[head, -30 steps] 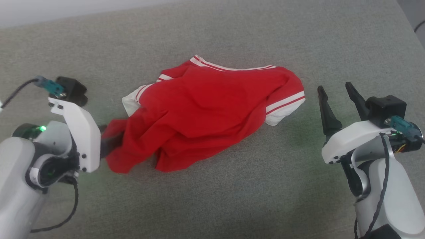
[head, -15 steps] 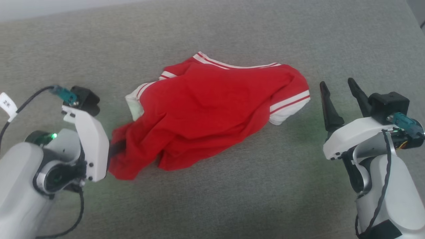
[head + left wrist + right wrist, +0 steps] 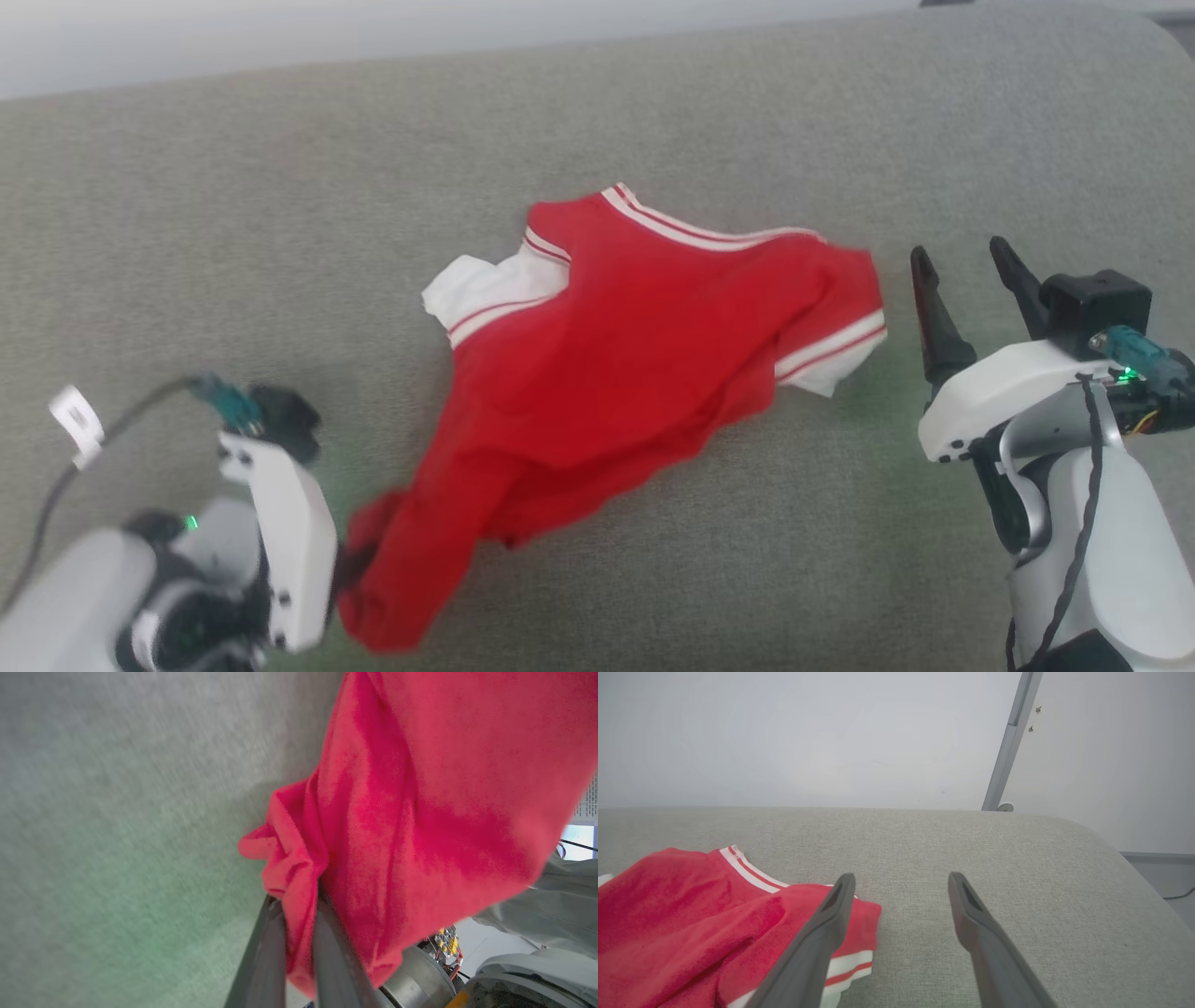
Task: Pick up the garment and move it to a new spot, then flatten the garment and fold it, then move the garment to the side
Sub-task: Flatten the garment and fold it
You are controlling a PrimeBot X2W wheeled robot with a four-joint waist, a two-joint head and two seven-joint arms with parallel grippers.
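Left claw [image 3: 296, 910] has dragged shirt [image 3: 635, 345] corner back toward me | left claw pinches red hem, right claw [image 3: 960, 252] wide, empty | shirt lies stretched across desk [image 3: 653, 112] | I'd lift higher, pull slowly.

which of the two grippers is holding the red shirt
The left gripper: it is shut on a bunched edge of the garment. The right gripper is open beside the striped sleeve end, holding nothing.

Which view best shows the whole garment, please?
The head view: the garment shows end to end. The left wrist view has a bunched edge in the left gripper; the right wrist view, a striped sleeve end.
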